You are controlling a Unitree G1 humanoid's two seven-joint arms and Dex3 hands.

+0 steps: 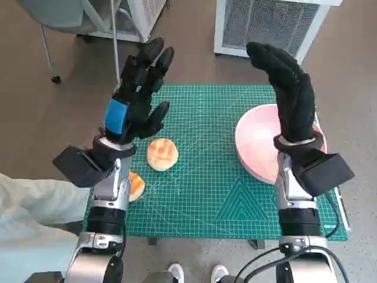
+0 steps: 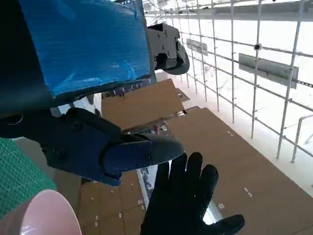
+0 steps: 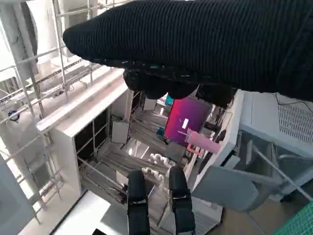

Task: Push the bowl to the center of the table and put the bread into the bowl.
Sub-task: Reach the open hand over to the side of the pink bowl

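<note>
Both arms are raised above the bench [image 1: 212,200], which is covered by a green gridded cutting mat [image 1: 206,147].

Left hand [image 1: 136,97]: black, with blue tape across its back, lifted over the mat's left part. Its fingers [image 1: 154,56] are spread and released, grasping nothing. In the left wrist view the taped back of this hand [image 2: 88,44] fills the upper part of the picture, and one dark finger [image 2: 137,152] juts out free of any object.

Right hand [image 1: 288,88]: in a black knitted glove, raised upright over the far right part of the mat, fingers extended and slightly apart, empty. It also shows in the left wrist view [image 2: 188,200] with fingers splayed, and in the right wrist view as a dark knitted band [image 3: 205,44].

Bowl [image 1: 259,144]: pink, shallow, resting on the right side of the mat, well off the middle; its right part is hidden behind the right forearm. A pale pink arc of its rim [image 2: 44,215] shows in the left wrist view.

Bread [image 1: 162,154]: a round golden bun lying on the mat left of centre, just below the left hand and apart from the bowl. A second, orange-toned piece [image 1: 136,186] lies at the mat's left edge, partly hidden by the left forearm.

On the floor beyond the bench stand white ventilated units [image 1: 265,23]. A person's white shoes [image 1: 194,273] show at the near edge.
</note>
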